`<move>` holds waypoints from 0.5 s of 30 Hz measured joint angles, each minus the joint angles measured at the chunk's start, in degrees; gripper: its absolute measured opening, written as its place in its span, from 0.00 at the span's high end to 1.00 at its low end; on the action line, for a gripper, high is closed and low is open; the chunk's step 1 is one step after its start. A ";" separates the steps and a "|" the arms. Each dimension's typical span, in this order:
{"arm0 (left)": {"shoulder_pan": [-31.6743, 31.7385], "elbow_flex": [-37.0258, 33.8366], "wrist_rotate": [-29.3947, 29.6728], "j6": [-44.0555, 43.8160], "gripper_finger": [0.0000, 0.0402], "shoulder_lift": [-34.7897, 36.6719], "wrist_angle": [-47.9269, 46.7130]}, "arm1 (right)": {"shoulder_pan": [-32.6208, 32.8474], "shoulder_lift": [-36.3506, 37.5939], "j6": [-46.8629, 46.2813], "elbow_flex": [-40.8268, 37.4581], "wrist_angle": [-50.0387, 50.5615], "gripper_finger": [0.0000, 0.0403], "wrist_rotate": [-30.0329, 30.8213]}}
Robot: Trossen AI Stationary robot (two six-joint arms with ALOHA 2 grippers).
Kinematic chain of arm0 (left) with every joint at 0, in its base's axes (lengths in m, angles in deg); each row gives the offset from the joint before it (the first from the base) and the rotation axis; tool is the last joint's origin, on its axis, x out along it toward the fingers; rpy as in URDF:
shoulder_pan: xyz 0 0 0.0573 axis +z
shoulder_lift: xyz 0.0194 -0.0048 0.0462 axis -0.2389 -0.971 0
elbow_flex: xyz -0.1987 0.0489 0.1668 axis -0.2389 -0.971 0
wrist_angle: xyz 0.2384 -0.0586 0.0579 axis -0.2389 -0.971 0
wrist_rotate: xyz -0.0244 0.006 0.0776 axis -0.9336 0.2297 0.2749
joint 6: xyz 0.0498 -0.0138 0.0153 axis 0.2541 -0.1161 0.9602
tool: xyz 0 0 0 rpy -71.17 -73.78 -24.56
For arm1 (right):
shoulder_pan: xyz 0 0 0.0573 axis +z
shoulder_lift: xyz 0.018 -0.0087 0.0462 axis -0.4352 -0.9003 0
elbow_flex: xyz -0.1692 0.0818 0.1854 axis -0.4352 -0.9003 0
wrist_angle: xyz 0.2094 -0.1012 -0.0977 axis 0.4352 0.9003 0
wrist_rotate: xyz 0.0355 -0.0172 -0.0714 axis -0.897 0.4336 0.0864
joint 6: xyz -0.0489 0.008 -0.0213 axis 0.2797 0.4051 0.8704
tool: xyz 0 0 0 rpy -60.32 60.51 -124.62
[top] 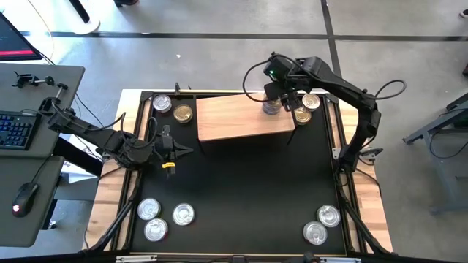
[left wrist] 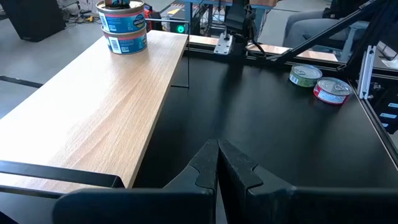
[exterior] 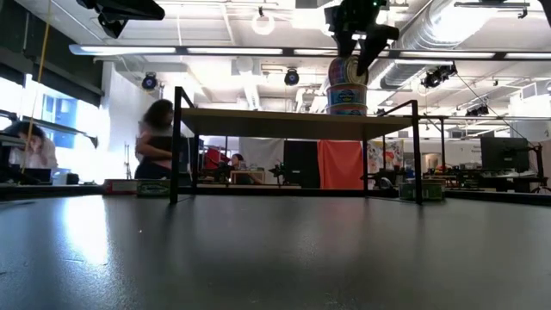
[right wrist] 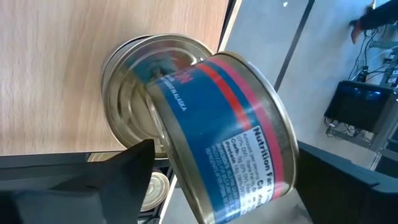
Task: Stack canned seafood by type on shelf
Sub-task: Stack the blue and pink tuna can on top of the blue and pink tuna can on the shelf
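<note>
A large black mat (top: 241, 190) covered the worktop (top: 369, 212). Beside it stood a grey desk (top: 44, 131) carrying a keyboard (top: 16, 130) and a mouse (top: 25, 197). Behind, a person (exterior: 157, 142) stood blurred and an orange panel (exterior: 341, 164) hung.

Blue-labelled silver can (right wrist: 230, 137) with red stripe; light-brown shelf (top: 241, 117); seemingly black mat (top: 241, 190).

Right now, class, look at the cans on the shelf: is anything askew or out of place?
Yes. The upper can under the right pincer is tilted over the lower can at the right end of the shelf, not lying flat lid to lid. Nothing else stands out. The left pincer waits left of the shelf.
</note>
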 joint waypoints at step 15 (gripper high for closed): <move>0.00 0.00 -0.01 0.86 1.00 0.00 0.85 | 2.93 0.15 1.07 0.04 0.34 0.56 5.53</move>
